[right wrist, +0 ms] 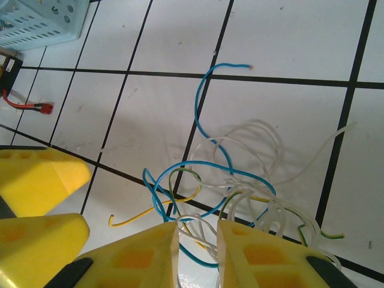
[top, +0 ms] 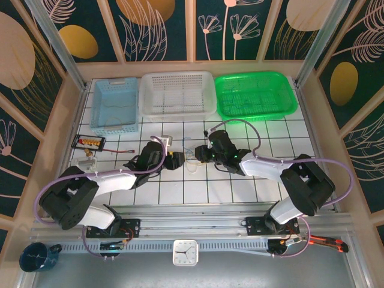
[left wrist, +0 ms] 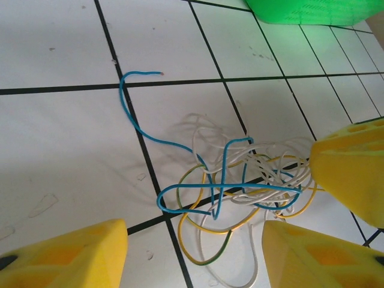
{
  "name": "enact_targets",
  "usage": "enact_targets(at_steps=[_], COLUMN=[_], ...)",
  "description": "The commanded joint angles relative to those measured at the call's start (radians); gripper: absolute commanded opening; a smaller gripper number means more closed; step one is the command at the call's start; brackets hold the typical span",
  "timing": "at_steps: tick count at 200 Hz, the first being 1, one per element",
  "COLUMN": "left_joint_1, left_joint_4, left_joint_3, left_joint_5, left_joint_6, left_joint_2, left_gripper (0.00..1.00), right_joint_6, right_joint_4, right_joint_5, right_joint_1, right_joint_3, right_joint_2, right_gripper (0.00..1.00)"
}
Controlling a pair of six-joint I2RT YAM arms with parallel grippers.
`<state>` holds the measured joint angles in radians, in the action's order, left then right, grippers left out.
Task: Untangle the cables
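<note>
The cables (top: 193, 157) are a small tangle of thin blue, yellow-green and white wires lying on the white tiles between my two grippers. In the left wrist view the cables (left wrist: 240, 186) lie just ahead of my left gripper (left wrist: 193, 240). Its yellow fingers (left wrist: 72, 252) stand wide apart and the lowest yellow and white loops reach in between them. My right gripper (right wrist: 197, 231) has its jaws a narrow gap apart, and white and blue strands of the cables (right wrist: 222, 180) run through that gap. One blue end (right wrist: 240, 66) trails off away from the tangle.
Three baskets line the back of the table: blue (top: 114, 105), white (top: 178, 94) and green (top: 255, 94). A black battery pack and a red-tipped lead (right wrist: 45, 108) lie at the left. The two grippers (top: 180, 159) (top: 203, 153) are close together.
</note>
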<state>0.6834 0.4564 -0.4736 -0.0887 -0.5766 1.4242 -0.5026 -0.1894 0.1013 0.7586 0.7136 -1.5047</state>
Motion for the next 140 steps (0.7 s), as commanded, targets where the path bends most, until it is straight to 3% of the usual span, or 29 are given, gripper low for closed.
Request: enact_targets(at_steps=[1,79,140], left_joint_1=[0.015,0.026,0.025], left_joint_4=[0.064,0.101,0.107], left_joint_3=[-0.008,-0.037,-0.083], left_joint_5=[0.0,0.013,0.008], left_joint_6=[0.006,0.009,0.021], left_joint_2=[0.029,0.112,0.165], left_gripper=[0.6,0.54,0.4], right_joint_6=[0.004,-0.004,-0.011], right_joint_4=[-0.042,-0.065,-0.082], right_joint_5=[-0.014,0.005,0.013], right_joint_1=[-0.008,-0.021,-0.035], right_joint_3=[-0.003,-0.008,-0.021], right_joint_2=[-0.014,-0.037,-0.042], right_gripper=[0.24,0.21,0.2])
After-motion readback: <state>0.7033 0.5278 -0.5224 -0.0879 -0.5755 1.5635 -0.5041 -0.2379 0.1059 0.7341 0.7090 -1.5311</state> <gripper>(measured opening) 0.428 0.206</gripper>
